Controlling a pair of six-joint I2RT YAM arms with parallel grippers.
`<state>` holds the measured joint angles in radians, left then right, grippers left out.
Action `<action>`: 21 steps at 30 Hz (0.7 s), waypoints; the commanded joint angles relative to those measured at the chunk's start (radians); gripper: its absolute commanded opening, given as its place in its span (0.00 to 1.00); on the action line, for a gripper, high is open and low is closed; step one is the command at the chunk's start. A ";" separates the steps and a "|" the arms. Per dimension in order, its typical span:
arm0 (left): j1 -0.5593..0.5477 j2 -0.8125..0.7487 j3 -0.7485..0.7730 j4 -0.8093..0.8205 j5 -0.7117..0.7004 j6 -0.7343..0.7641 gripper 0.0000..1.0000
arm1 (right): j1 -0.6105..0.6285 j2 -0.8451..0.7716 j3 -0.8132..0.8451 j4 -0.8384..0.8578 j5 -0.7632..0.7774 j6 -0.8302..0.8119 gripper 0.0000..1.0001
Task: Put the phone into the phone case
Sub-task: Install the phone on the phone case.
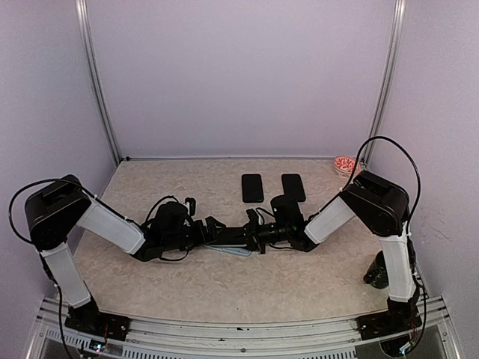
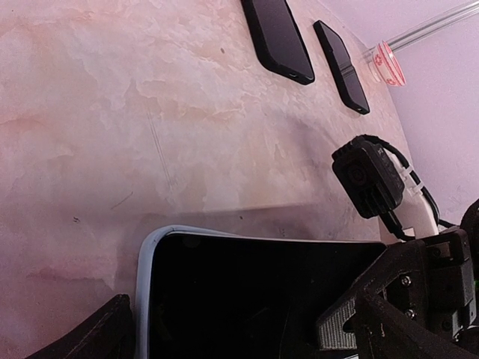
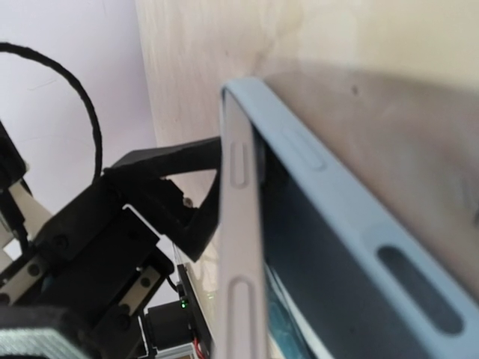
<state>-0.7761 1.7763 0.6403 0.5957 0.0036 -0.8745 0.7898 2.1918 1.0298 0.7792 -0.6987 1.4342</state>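
The phone (image 2: 254,299), with its black screen up, lies tilted, only partly inside a pale blue case (image 2: 146,258) low over the table's middle; both show in the top view (image 1: 230,250). My left gripper (image 2: 232,329) straddles its width, one finger (image 2: 101,336) beside the case's edge and the other, padded finger (image 2: 348,325) at the far side, wide open. My right gripper (image 1: 260,233) meets it from the right. Its fingers are hidden in the right wrist view, where the case wall (image 3: 337,187) and the side strip with button slots (image 3: 239,224) fill the frame.
Two black phone-shaped slabs (image 1: 252,187) (image 1: 293,186) lie side by side at the back of the table. A small red-and-white dish (image 1: 344,164) sits in the back right corner. The right wrist camera (image 2: 367,179) hangs close to my left gripper.
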 commanded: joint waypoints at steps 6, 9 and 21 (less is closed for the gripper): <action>-0.016 0.006 -0.058 0.089 0.103 -0.020 0.99 | 0.020 0.033 0.032 0.063 -0.039 0.005 0.00; -0.011 -0.004 -0.062 0.096 0.106 -0.008 0.99 | 0.021 0.036 0.027 0.065 -0.041 0.000 0.00; 0.057 -0.123 -0.100 -0.024 0.046 0.011 0.99 | 0.012 0.000 0.012 0.061 -0.046 -0.064 0.00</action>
<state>-0.7418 1.7008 0.5602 0.6247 0.0494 -0.8730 0.7940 2.2108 1.0313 0.8139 -0.7235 1.4128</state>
